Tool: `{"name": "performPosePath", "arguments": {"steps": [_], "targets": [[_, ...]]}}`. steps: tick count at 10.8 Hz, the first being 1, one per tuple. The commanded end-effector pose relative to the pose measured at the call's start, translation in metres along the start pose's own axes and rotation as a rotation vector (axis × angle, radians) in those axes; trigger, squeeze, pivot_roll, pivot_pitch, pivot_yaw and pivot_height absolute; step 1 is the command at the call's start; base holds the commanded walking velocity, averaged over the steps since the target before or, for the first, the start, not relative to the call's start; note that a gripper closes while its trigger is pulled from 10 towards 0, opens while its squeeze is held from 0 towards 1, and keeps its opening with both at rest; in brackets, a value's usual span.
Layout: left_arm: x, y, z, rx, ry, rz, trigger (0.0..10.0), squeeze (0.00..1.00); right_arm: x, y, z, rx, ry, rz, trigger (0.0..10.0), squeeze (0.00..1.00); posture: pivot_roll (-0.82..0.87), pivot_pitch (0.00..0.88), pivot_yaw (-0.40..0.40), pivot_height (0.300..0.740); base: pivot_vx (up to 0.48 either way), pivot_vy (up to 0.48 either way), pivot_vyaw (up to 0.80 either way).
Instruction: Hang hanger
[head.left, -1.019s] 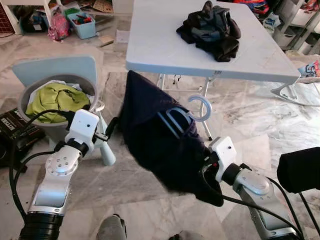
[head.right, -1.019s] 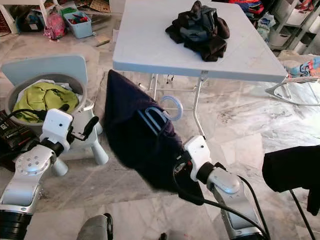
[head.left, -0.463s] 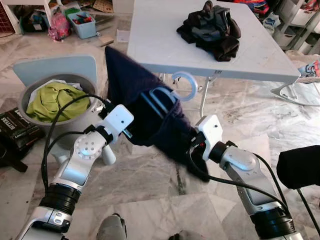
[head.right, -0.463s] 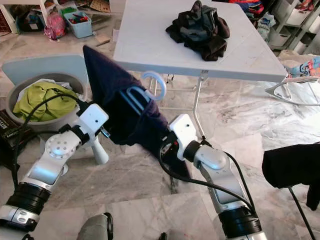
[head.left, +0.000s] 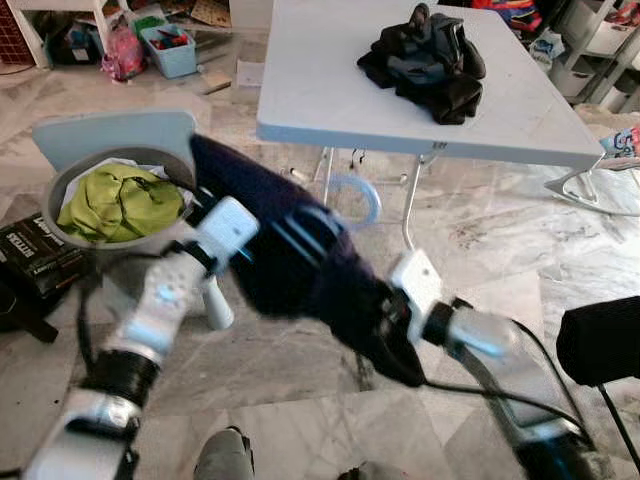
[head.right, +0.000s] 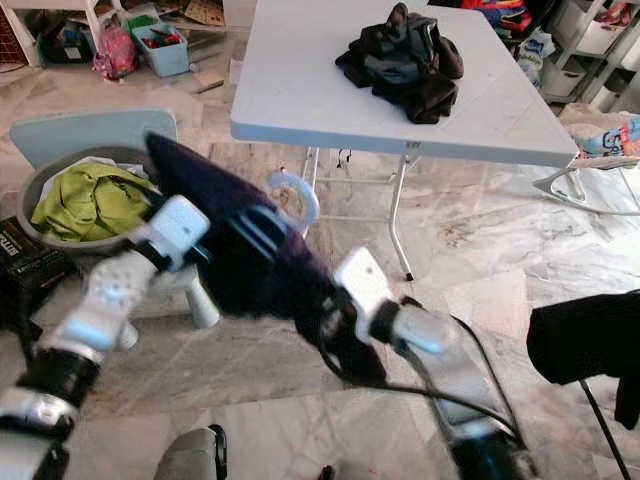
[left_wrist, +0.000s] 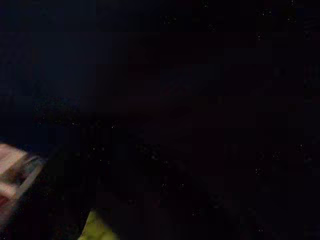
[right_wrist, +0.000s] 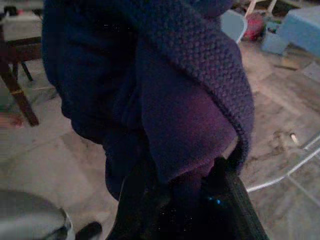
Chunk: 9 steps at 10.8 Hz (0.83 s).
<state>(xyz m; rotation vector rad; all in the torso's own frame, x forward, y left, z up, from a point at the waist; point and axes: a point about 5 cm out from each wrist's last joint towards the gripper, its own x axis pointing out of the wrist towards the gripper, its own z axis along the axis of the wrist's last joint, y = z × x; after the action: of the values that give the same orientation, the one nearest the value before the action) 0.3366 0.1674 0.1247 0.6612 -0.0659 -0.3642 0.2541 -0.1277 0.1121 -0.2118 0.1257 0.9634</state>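
A dark navy knitted garment (head.left: 300, 265) on a pale blue plastic hanger (head.left: 352, 200) hangs in the air between both arms, in front of the white folding table (head.left: 320, 90). The right gripper (right_wrist: 182, 202) is clamped on the garment's lower edge. The left gripper (head.left: 250, 245) is buried in the cloth, its jaws impossible to judge. A grey basin of green laundry (head.left: 115, 200) sits left

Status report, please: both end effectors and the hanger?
Right end effector shut on navy sweater. Left end effector buried in it. Hanger hook free, near white table.
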Motion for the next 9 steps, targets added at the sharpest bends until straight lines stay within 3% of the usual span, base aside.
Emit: {"name": "performPosePath", "arguments": {"steps": [1,2,4,5,7,8,9], "targets": [[0.001,0.016,-0.003,0.030,0.013,0.071,10.0,0.00,-0.008,0.000,0.004,-0.050,0.005,0.036,10.0,0.00,-0.05,0.055,-0.085,0.740,0.000,0.000,0.00],[0.001,0.025,-0.005,0.043,0.023,0.106,10.0,0.00,-0.014,-0.003,-0.002,-0.099,0.057,0.039,10.0,0.00,-0.05,0.055,-0.085,0.740,0.000,0.000,0.00],[-0.003,0.031,-0.006,0.053,0.021,0.116,10.0,0.00,-0.028,-0.027,-0.018,-0.262,0.216,-0.051,10.0,0.00,-0.06,0.055,-0.083,0.740,0.000,0.000,0.00],[-0.003,0.030,-0.008,0.051,0.027,0.096,10.0,0.00,-0.031,-0.044,-0.023,-0.285,0.285,-0.163,10.0,0.00,-0.06,0.054,-0.083,0.740,0.000,0.000,0.00],[-0.006,0.025,-0.007,0.025,0.015,0.064,10.0,0.00,-0.036,-0.056,-0.031,-0.351,0.371,-0.199,10.0,0.00,-0.05,0.053,-0.086,0.740,0.000,0.000,0.00],[-0.008,0.025,-0.005,-0.013,0.008,0.051,10.0,0.00,-0.041,-0.058,-0.034,-0.437,0.391,-0.175,10.0,0.00,-0.06,0.058,-0.090,0.740,0.000,0.000,0.00],[-0.009,0.030,-0.007,-0.032,0.021,0.071,10.0,0.00,-0.044,-0.053,-0.040,-0.440,0.398,-0.100,10.0,0.00,-0.06,0.058,-0.090,0.740,0.000,0.000,0.00]]}}
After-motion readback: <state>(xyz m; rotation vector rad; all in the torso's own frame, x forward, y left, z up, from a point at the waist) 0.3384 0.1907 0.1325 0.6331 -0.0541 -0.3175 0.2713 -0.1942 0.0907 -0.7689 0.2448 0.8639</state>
